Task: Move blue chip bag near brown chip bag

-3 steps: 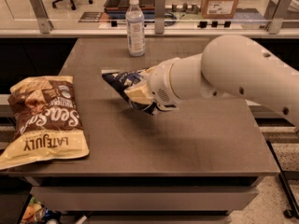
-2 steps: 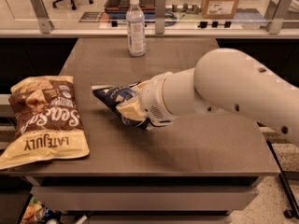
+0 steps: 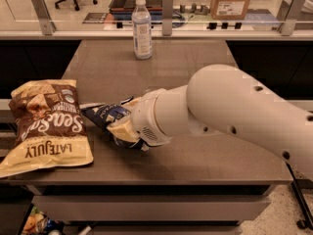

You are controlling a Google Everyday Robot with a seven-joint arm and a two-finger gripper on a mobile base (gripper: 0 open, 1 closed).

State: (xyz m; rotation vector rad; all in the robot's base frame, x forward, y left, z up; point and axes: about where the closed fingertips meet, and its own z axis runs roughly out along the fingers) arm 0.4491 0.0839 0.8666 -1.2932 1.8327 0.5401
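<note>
Sliding left is the big change. The brown chip bag (image 3: 46,124) lies flat on the tabletop (image 3: 195,82), and the blue chip bag (image 3: 103,115) has come over from well to its right to just beside its right edge, tip almost touching. Right of that, the hand (image 3: 124,130) is opening at the blue chip bag's far end. Looks basically there to me, already being let go.

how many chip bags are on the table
2. The brown bag lies at the left edge of the table; the blue bag is just right of it, being let go by the gripper. The arm could hide more.
</note>
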